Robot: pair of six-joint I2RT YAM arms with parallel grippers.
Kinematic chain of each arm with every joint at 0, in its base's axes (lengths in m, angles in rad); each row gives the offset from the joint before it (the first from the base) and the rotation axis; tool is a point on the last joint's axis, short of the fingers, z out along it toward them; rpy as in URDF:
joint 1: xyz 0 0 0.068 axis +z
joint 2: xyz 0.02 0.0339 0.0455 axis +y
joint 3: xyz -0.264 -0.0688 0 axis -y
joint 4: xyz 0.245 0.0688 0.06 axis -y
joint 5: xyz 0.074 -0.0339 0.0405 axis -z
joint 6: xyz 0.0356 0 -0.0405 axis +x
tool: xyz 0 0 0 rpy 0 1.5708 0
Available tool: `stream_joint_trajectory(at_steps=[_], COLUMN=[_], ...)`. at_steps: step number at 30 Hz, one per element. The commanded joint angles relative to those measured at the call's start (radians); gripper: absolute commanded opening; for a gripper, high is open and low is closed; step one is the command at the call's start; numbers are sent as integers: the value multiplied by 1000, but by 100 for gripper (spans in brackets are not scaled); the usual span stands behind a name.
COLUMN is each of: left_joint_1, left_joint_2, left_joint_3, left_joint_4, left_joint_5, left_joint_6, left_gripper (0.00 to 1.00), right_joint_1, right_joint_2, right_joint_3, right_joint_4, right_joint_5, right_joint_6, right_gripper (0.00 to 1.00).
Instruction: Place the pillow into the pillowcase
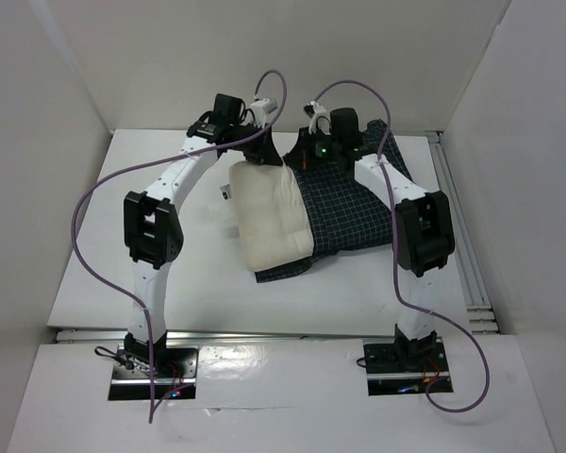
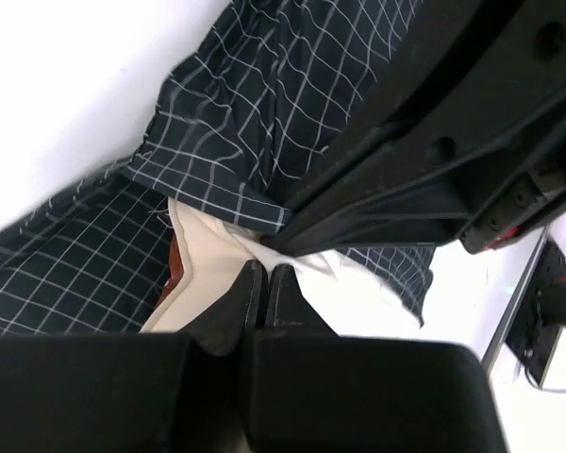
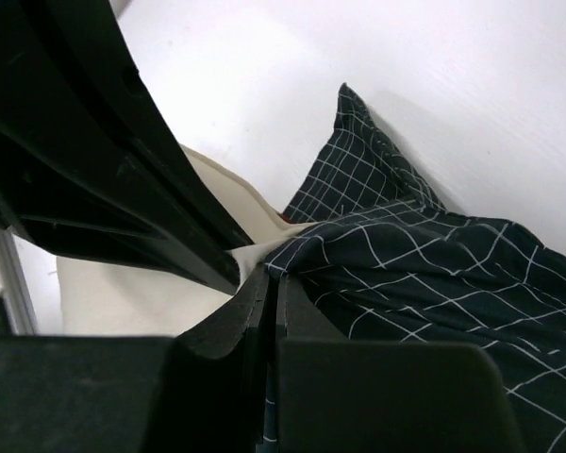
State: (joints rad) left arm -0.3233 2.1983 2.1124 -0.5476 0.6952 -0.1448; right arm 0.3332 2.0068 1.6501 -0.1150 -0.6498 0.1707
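Plump cream pillow, limp grid-checked pillowcase pinched in right gripper jaws, left gripper jaws closed

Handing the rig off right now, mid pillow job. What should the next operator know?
Left gripper: shut, tips at the far edge of the pillow; whether it pinches fabric is unclear.
Right gripper: shut on the hem of the pillowcase, close beside the left one.
Things: the pillow lies on the table, its right part inside the pillowcase, its left part bare.
Done: pillow partly in.
To do: draw the case over the bare part.
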Motion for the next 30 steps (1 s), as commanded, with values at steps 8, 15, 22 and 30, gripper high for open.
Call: stream_joint_trajectory(at_steps=[8, 15, 22, 30], left_joint_1=[-94, -114, -114, -72], left_joint_2=[-58, -68, -110, -187], left_joint_3=[100, 17, -132, -411], left_joint_4=[301, 357, 319, 354], left_joint_5=[27, -6, -111, -215], left_joint_6=[-231, -259, -168, -180], left_gripper=[0, 0, 0, 0], right_joint_1=[125, 174, 175, 144], right_joint_2=[75, 202, 281, 27], right_joint_3=[134, 184, 280, 167], right_joint_4=[517, 1331, 1702, 234], right_joint_5=[-744, -895, -895, -574], right_joint_6=[402, 1182, 1551, 279], right_gripper=[0, 0, 0, 29])
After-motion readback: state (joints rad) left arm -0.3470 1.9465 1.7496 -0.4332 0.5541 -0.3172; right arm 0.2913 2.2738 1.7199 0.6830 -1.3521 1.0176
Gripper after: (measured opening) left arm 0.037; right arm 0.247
